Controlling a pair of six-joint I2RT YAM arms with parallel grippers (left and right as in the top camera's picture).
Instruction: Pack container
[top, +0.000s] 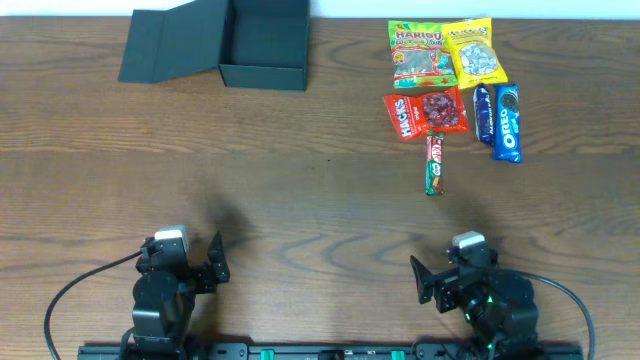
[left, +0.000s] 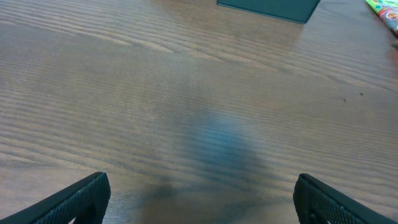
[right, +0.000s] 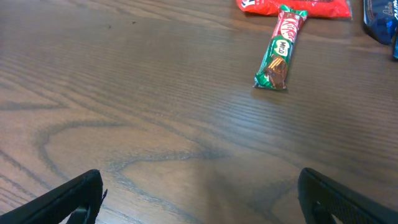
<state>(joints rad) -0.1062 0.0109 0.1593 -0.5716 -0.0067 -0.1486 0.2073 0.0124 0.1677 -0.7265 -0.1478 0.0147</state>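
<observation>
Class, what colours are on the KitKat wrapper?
KitKat wrapper: red and green; right wrist view shows it best.

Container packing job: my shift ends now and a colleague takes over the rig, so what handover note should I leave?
Left gripper: open, empty, over bare table at the near edge.
Right gripper: open, empty, facing the KitKat bar.
Container: far left, lid flap open to its left, nothing inside.
Snacks: far right, all on the table: Haribo bag, yellow bag, red Hacks bag, small blue pack, blue Oreo pack.
Done: nothing packed.
Left: move all six snacks into the container, then probably close the lid.
</observation>
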